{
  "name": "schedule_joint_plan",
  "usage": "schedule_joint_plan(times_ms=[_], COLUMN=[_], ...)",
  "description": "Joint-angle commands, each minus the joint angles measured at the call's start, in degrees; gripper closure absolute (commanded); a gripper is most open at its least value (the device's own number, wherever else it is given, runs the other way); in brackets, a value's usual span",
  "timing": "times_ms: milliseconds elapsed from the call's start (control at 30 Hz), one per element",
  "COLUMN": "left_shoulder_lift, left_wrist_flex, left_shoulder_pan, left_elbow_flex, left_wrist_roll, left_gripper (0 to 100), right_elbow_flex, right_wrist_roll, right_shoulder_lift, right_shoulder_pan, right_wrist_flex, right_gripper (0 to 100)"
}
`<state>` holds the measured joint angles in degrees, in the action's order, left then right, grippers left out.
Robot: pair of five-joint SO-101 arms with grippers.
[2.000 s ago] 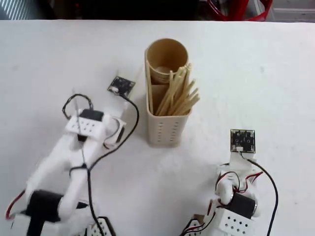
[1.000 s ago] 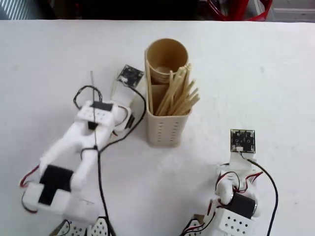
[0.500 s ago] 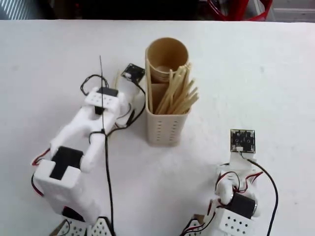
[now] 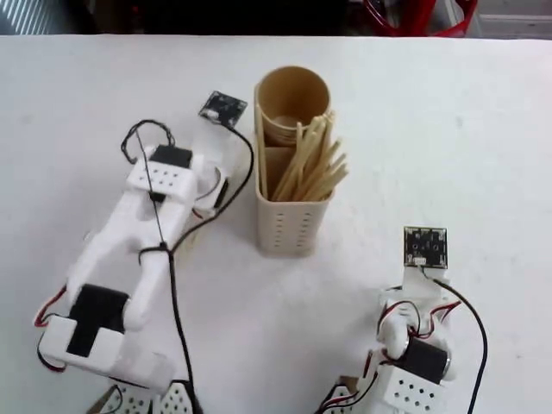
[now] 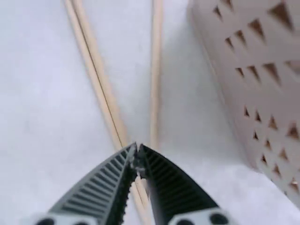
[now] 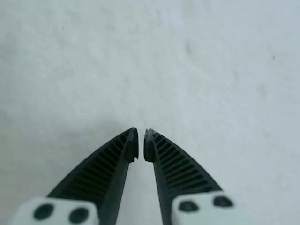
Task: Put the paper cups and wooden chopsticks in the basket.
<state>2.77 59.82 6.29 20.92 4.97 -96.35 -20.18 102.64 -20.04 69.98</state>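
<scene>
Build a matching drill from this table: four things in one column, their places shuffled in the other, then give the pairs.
Things
1. cup
2. bundled chopsticks
3. loose chopsticks
4. right end effector

Places
A. flat on the table beside the basket
B. basket's far compartment
C. over bare table
D. basket's near compartment

Pairs: 1-B, 2-D, 3-A, 4-C

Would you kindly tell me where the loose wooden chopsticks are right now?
In the left wrist view, the loose chopsticks lie flat on the white table beside the basket, along its perforated wall, running beneath the left gripper.
</scene>
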Motion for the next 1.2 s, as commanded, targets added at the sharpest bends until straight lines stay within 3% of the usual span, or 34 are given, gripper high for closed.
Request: schedule_joint_plan(times_ms=[0,233,633,733,1033,1167], left_shoulder_lift=[-1.98,9.01,26.24,29.58,30.37,23.69], left_wrist_flex=[-7.82,-19.87,4.57,10.02,11.69,12.40], left_shoulder_pan=[-3.03,-7.25,-7.34,-7.43,-7.52,-7.52], left_elbow_flex=[1.93,1.58,-22.86,-27.16,-28.84,-28.22], left_wrist_roll=[-0.88,-0.35,-0.44,-0.35,-0.26,-0.35], left_gripper=[90,91,91,95,98,98], right_elbow_flex=[-0.53,-0.53,-0.53,-0.53,-0.53,-0.53], right_wrist_roll=[0.35,0.35,0.35,0.35,0.35,0.35], right_shoulder_lift=[0.57,0.57,0.57,0.57,0.57,0.57], right_shoulder_pan=[-0.57,-0.57,-0.57,-0.57,-0.57,-0.57], right_wrist_flex=[-0.57,-0.57,-0.57,-0.57,-0.57,-0.57], right_gripper=[96.3,96.3,96.3,96.3,96.3,96.3])
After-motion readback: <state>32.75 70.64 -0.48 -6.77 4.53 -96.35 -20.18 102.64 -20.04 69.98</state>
